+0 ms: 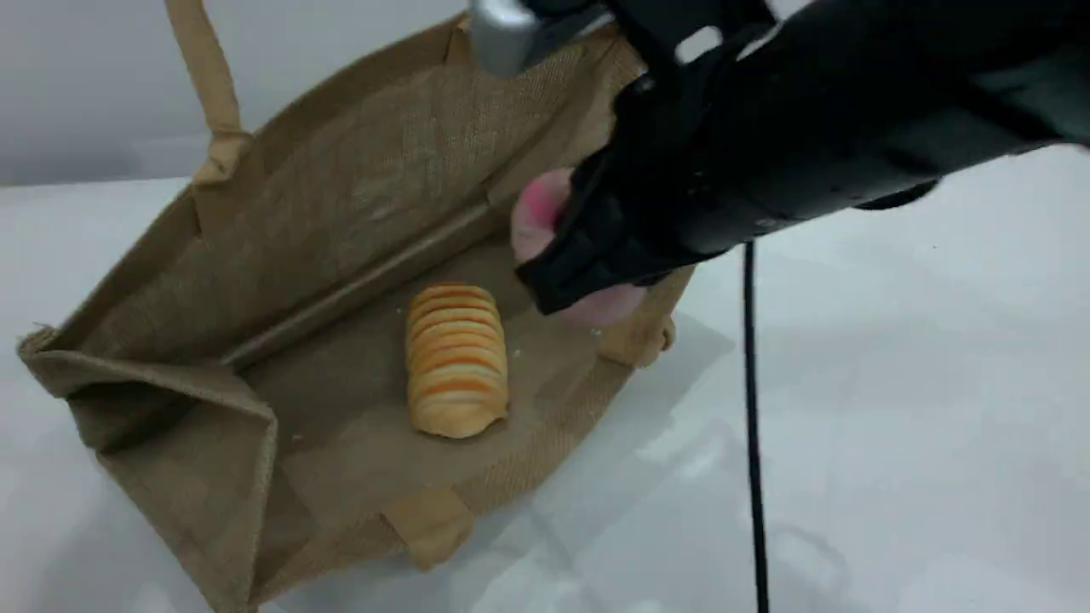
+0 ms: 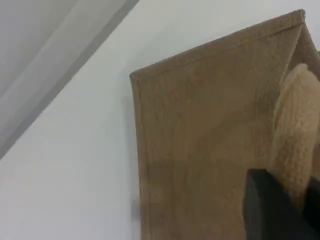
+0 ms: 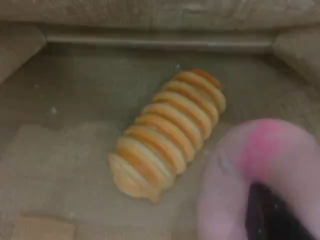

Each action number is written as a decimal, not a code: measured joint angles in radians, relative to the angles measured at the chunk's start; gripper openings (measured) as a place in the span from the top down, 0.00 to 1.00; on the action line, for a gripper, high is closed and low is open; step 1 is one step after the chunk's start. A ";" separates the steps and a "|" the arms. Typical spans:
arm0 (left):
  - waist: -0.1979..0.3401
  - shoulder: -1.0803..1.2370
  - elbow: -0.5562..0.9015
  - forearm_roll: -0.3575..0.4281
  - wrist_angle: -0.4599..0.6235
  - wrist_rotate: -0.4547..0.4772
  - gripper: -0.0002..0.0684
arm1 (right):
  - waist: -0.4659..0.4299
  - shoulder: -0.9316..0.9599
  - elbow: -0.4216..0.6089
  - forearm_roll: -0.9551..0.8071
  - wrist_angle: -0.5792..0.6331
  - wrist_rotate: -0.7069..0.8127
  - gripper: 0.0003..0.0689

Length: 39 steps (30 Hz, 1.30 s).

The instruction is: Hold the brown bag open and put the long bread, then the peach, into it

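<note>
On the white table [image 1: 894,426], nearest us, the large tan-brown jute tote bag [image 1: 281,221] lies gaping, with the oblong golden-yellow ridged toy bread [image 1: 456,358] resting inside. Just beyond, the right gripper [image 1: 562,272] is clamped on the roundish matte pink toy peach [image 1: 535,217] over the bag's interior. Farthest, we see the left gripper [image 2: 300,210] pinching the lighter padded loop handle [image 2: 297,125].

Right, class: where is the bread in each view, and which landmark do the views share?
Scene view: bread at centre, lying in the bag.
Left wrist view: not in it.
Right wrist view: at centre, slanted, left of the peach.
Shared landmark: the bag, in all three.
</note>
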 joint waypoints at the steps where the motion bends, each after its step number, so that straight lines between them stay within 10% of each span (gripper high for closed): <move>1: 0.000 0.000 0.000 -0.001 0.000 0.000 0.86 | 0.003 0.015 -0.011 -0.009 -0.003 0.000 0.96; 23: -0.001 0.000 0.000 -0.003 0.000 0.000 0.86 | 0.022 0.398 -0.459 -0.040 0.050 -0.001 0.90; 34: -0.001 0.000 0.000 -0.003 0.000 0.000 0.86 | 0.016 0.395 -0.494 0.036 0.104 -0.001 0.27; 39: -0.001 0.000 0.000 -0.002 0.000 0.000 0.86 | -0.013 0.371 -0.494 0.050 0.162 -0.001 0.16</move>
